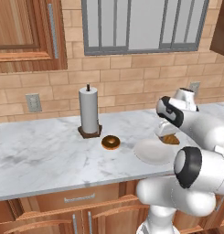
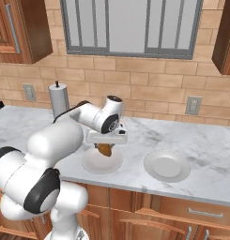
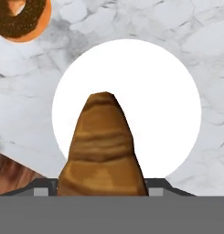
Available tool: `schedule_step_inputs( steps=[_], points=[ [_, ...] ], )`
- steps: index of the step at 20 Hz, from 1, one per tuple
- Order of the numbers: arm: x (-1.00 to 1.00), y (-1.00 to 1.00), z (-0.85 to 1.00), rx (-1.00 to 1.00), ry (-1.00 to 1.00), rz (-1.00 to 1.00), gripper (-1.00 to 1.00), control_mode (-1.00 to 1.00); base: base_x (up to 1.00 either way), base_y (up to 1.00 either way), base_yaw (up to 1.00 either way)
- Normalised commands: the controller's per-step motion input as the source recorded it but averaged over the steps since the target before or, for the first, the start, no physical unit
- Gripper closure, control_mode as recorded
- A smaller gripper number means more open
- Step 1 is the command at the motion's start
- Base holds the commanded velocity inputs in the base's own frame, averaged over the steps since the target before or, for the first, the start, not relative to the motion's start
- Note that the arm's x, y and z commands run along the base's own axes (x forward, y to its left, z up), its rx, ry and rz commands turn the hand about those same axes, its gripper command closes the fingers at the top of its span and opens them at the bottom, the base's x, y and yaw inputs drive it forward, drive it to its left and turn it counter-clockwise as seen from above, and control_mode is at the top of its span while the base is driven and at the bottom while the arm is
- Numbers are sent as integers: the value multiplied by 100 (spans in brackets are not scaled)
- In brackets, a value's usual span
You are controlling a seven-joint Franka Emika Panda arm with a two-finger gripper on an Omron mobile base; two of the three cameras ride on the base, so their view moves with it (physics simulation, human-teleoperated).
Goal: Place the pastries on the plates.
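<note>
My gripper (image 2: 106, 146) is shut on the golden-brown croissant (image 3: 102, 146), holding it just above a white plate (image 3: 168, 91). In the right base view this plate (image 2: 95, 165) lies near the counter's front edge, and a second white plate (image 2: 166, 166) lies bare to its right. The doughnut with dark glaze (image 1: 111, 142) rests on the marble to the left of the first plate (image 1: 150, 153), apart from it. It also appears as the doughnut (image 3: 22, 18) at the hand view's top left. From the left base view the croissant (image 1: 171, 139) hangs under the gripper (image 1: 168, 135).
A paper towel roll on a wooden stand (image 1: 89, 111) stands behind the doughnut. The marble counter (image 1: 40, 155) runs wide to the left, with its front edge close to the plates. Brick wall, outlets (image 2: 193, 105) and a window are at the back.
</note>
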Motion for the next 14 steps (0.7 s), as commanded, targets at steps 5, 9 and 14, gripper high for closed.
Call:
schedule_step_inputs(
  steps=[5,9,14],
  points=[
    [15,26,-5,-2,0,0,100,-100,0,0,0],
    [28,0,-23,-2,1,0,100,-100,0,0,0],
    [33,0,-43,-2,1,0,100,-100,0,0,0]
  ],
)
